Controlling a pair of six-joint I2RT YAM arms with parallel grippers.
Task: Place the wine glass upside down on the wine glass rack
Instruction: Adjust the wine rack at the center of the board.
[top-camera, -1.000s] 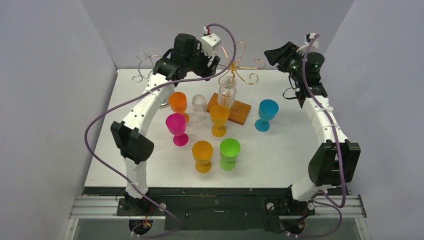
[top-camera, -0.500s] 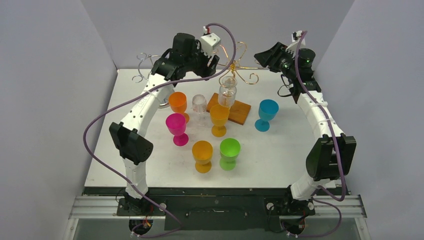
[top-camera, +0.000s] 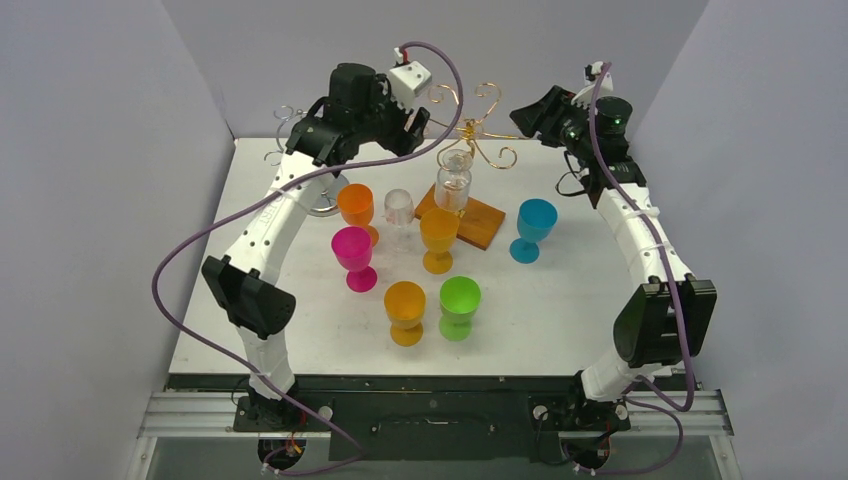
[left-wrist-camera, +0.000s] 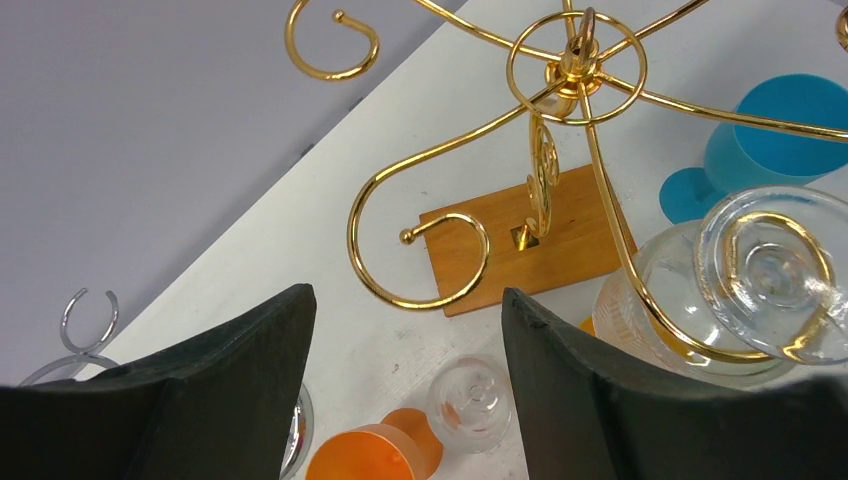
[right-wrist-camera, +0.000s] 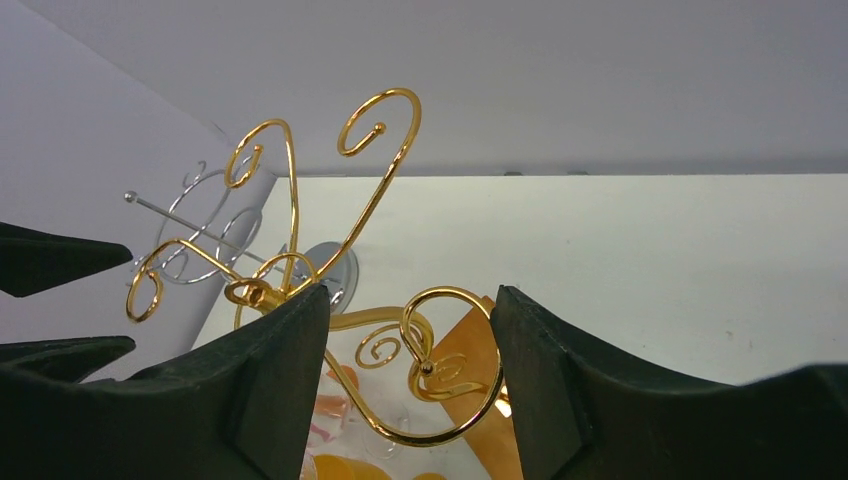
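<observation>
the clear wine glass (top-camera: 453, 186) hangs upside down on the gold rack (left-wrist-camera: 577, 62); left claw (left-wrist-camera: 405, 300) and right claw (right-wrist-camera: 410, 295) are both open, empty.

Both arms raised and reaching forward, left gripper (left-wrist-camera: 405, 300) jaws apart, right gripper (right-wrist-camera: 410, 295) jaws apart

This looks like a robotics laboratory, a small test cell rather than a home or a shop. A plain white table (top-camera: 570, 300) is closed in on three sides by bare pale grey wall panels (top-camera: 90, 150). A white and black left robot arm (top-camera: 275, 215) and a matching right robot arm (top-camera: 645, 235) are bolted at its near edge, above a silver aluminium rail (top-camera: 190, 412). Loose purple cables (top-camera: 156, 283) hang from them. Bright plastic goblets (top-camera: 405, 300) in several colours stand grouped on the table.
</observation>
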